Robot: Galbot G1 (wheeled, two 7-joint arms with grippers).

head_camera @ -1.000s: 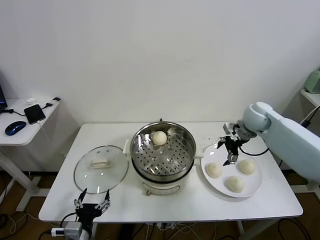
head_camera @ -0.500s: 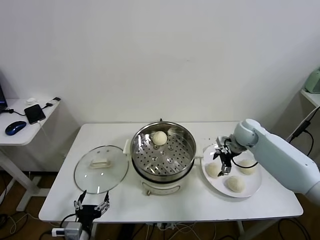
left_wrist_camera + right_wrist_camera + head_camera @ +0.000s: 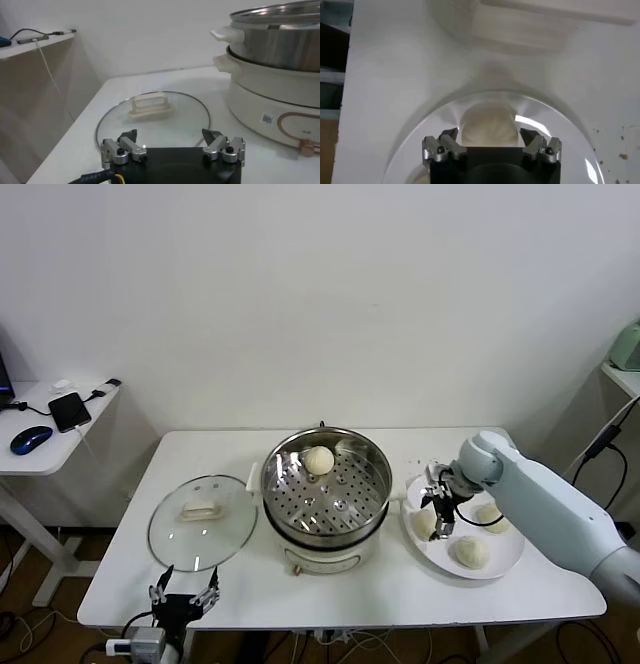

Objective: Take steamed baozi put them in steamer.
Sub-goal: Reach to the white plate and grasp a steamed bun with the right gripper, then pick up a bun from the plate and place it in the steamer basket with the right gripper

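White tabletop (image 3: 380,584) against a plain wall: the right gripper (image 3: 441,514) hangs with its jaws spread wide and empty just over the leftmost bun (image 3: 487,125) on the plate (image 3: 505,564), two more baozi (image 3: 471,551) beside it and bare table toward the front edge. One bun (image 3: 319,460) sits in the steamer (image 3: 290,514), next to the glass lid (image 3: 170,529). The left gripper (image 3: 171,142) waits wide open at the table's near-left edge.

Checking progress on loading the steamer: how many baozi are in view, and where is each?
4. One small round cream-white bun lies on the perforated tray in the shiny steel steamer. Three sit on the flat white plate; none appear hidden.
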